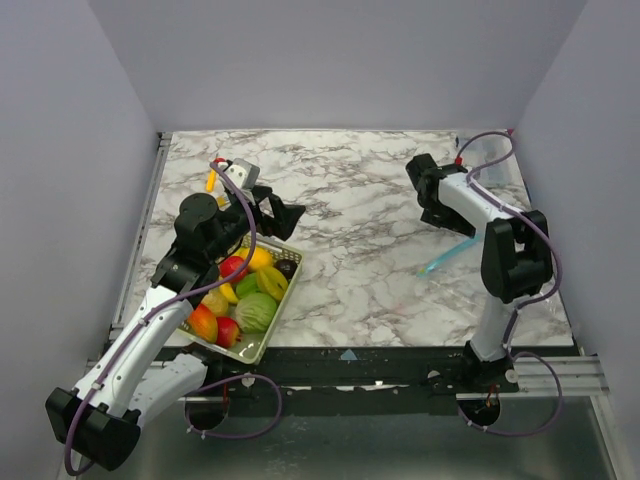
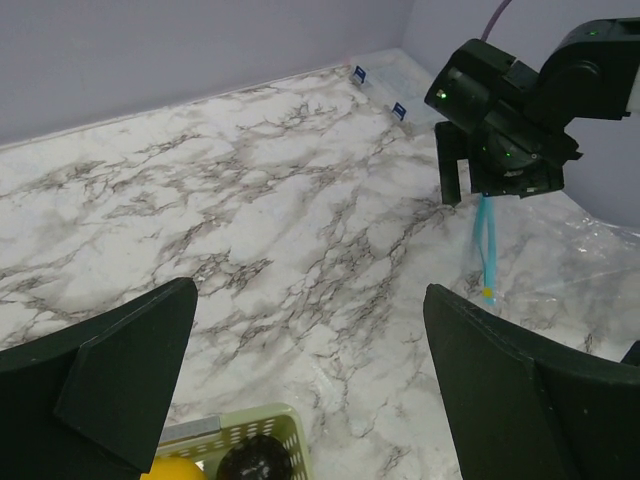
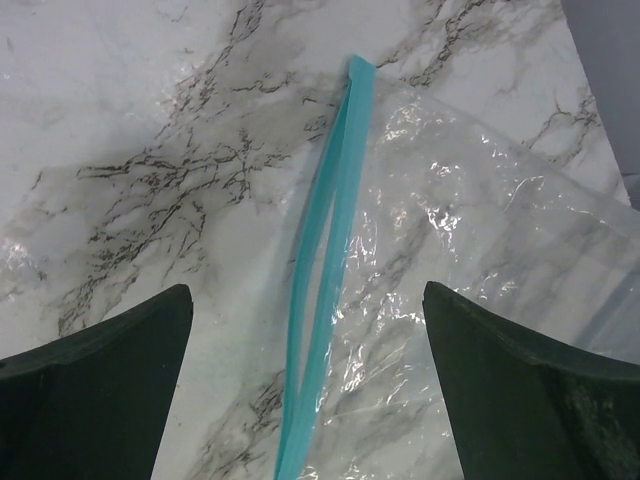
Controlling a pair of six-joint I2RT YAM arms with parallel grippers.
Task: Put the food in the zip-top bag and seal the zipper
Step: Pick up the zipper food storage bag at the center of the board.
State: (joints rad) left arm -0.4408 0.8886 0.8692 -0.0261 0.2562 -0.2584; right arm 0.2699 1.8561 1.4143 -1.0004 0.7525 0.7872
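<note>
Top view: the left gripper (image 1: pixel 288 215) hangs spread wide just past the basket's (image 1: pixel 262 345) far corner. The food (image 1: pixel 247 290) is piled inside, near the tabletop's (image 1: pixel 350 200) front-left edge, and open marble separates the 2 arms.

Left wrist: the right gripper (image 2: pixel 470 190) is spread, holding nothing, just above the zipper (image 2: pixel 488 245).

Right wrist: the zip-top bag (image 3: pixel 480 250) lies flat, its zipper strips slightly parted.
</note>
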